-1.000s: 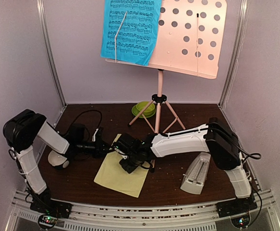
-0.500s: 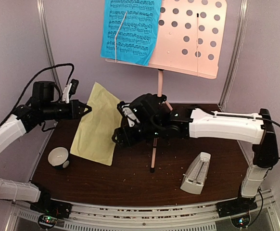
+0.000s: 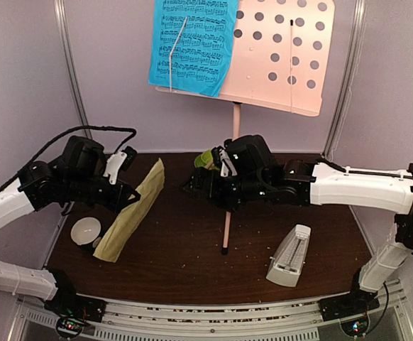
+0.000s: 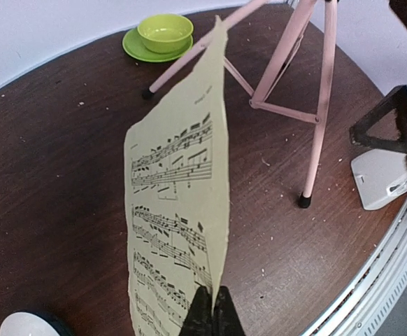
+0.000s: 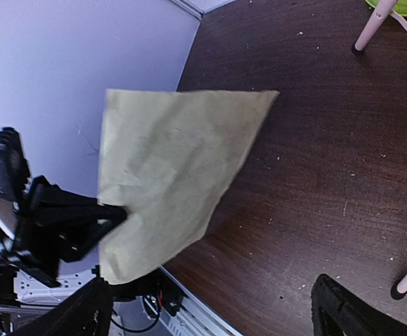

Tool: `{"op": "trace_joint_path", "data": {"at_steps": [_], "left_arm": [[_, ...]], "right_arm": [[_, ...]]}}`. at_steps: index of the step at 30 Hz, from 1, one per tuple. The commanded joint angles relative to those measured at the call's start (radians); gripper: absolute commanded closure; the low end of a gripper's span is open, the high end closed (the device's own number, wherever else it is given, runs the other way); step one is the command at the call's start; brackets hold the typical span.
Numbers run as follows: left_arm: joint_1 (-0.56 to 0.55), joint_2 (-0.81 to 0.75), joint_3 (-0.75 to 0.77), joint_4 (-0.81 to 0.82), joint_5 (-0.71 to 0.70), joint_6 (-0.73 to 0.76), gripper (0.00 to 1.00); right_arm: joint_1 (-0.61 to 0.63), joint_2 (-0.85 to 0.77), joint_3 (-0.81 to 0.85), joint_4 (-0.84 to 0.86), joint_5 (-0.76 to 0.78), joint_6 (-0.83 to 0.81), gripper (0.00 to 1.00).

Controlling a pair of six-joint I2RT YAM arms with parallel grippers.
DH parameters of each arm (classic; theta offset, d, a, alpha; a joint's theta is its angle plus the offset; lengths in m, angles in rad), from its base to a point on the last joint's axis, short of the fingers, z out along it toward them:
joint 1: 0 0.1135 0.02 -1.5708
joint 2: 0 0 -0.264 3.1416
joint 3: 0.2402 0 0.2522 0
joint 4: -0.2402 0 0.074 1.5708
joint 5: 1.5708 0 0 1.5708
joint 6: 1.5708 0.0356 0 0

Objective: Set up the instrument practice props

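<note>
The pink music stand [image 3: 277, 60] rises at the back, a blue music sheet [image 3: 192, 46] resting on its perforated desk. A pale-yellow music sheet [image 3: 132, 212] hangs in the air on the left, nearly edge-on from above. My left gripper [image 3: 123, 197] is shut on its edge; the wrist view shows the printed side [image 4: 179, 189] running away from the closed gripper [image 4: 211, 316]. My right gripper [image 3: 196, 183] hovers open beside the stand's pole, apart from the sheet [image 5: 168, 182]; its fingers [image 5: 84, 315] are spread wide. The white metronome [image 3: 289, 256] stands front right.
A green cup and saucer [image 3: 206, 158] sit behind the stand's legs [image 4: 315, 112]. A small white-and-black bowl [image 3: 87, 231] lies under the left arm, just left of the hanging sheet. Grey walls enclose the dark table [image 3: 192, 277] on three sides.
The right gripper has opened wide, let go of the pale-yellow sheet and drawn back toward the stand. The left arm has turned the sheet edge-on and raised it.
</note>
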Motion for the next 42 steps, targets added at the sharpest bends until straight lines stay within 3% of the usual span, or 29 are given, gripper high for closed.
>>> {"op": "trace_joint_path", "data": {"at_steps": [1,10,19,28,42], "left_arm": [[-0.085,0.107,0.014,0.108,-0.084,-0.047,1.0],[-0.182,0.24,0.024,0.24,-0.093,-0.101,1.0],[-0.25,0.277,0.02,0.283,-0.129,-0.076,1.0],[-0.289,0.316,0.019,0.305,-0.138,-0.045,1.0],[-0.305,0.339,-0.037,0.393,-0.077,-0.019,1.0]], "right_arm": [[0.0,-0.044,0.016,0.043,0.004,0.21,0.0],[-0.002,0.027,0.065,-0.025,0.068,0.393,0.0],[-0.003,0.069,0.116,-0.149,0.147,0.565,0.15],[-0.005,0.118,0.127,-0.217,0.17,0.647,0.2],[-0.009,0.179,0.165,-0.31,0.174,0.702,0.51]]}}
